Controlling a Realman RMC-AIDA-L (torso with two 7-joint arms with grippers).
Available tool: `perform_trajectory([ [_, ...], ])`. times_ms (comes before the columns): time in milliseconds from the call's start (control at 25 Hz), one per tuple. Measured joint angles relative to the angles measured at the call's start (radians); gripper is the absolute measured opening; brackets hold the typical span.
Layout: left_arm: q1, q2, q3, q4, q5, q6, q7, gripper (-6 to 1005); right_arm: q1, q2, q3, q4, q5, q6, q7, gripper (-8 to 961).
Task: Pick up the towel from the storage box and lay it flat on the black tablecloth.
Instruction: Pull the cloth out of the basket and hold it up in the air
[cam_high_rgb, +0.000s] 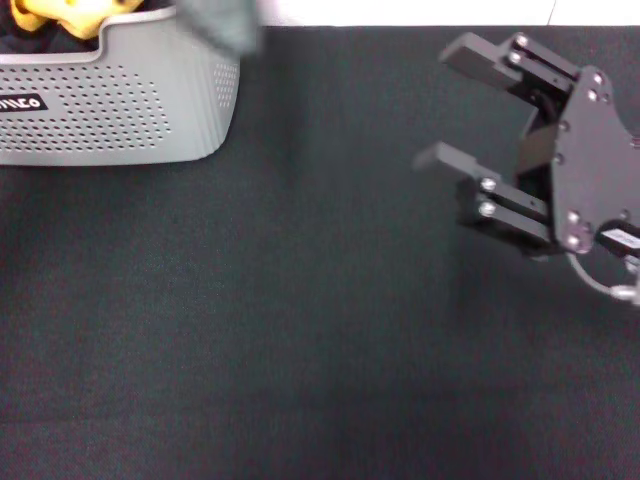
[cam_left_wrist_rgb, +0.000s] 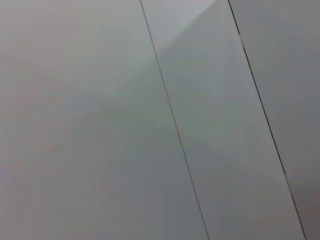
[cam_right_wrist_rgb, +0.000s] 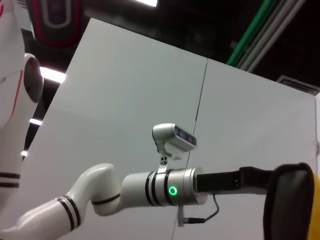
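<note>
Head view: your right tool hovers over the right side of the black tablecloth, its two fingers spread wide and holding nothing. The storage box stands at the far left on the cloth, well apart from that tool. Yellow cloth shows inside the box at its far left edge; you cannot tell whether it is the towel. In the right wrist view, the left arm reaches out level; its tool's state cannot be told.
</note>
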Motion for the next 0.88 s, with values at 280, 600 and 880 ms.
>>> perform_trajectory([
  [280,0.009,-0.002,0.074,-0.002,0.058,-0.007,0.005,42,0.012,0.0,-0.041,-0.043,0.028,0.169,-0.035,613],
  [600,0.011,-0.002,0.096,-0.004,0.059,-0.01,0.005,47,-0.005,0.0,-0.072,-0.073,0.036,0.234,-0.094,572],
  [880,0.015,-0.004,0.179,-0.007,0.082,-0.04,0.005,51,0.019,0.0,-0.075,-0.116,0.112,0.235,-0.1,530],
])
